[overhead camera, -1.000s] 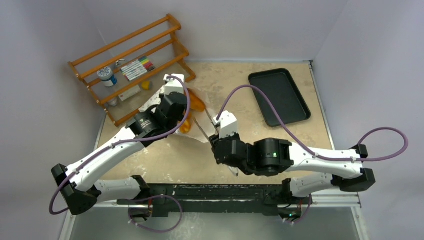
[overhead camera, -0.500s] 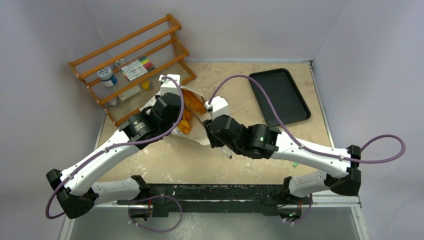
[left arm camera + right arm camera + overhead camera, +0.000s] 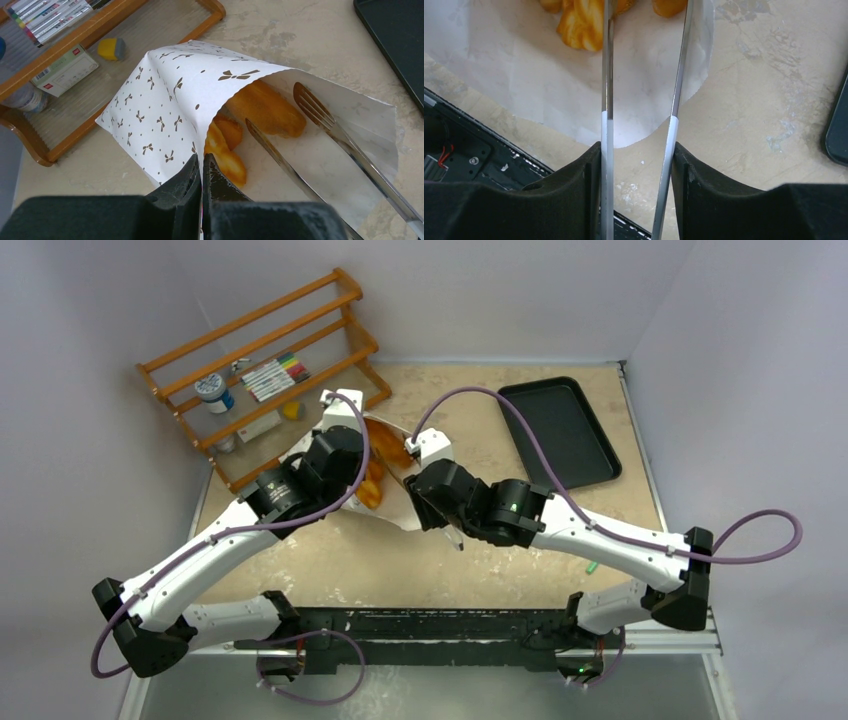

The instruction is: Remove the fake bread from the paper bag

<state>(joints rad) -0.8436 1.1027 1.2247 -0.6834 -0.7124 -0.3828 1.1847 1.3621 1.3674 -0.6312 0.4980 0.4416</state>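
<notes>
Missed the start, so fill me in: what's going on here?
The left gripper is shut on the rim of the paper bag, holding its mouth up and open. The right gripper grips metal tongs, whose open tips reach inside among the fake bread without clamping any piece yet. The black tray lies apart to the right.

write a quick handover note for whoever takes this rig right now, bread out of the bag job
Left gripper: shut on the rim of the paper bag, holding its mouth lifted open.
Right gripper: holding the tongs, whose tips reach into the bag, spread apart.
Fake bread: every piece in view lies inside the bag, none clamped.
Done: bag opened, tongs in.
Left: close the tongs on a piece, draw it out, repeat. The black tray sits at the far right.
</notes>
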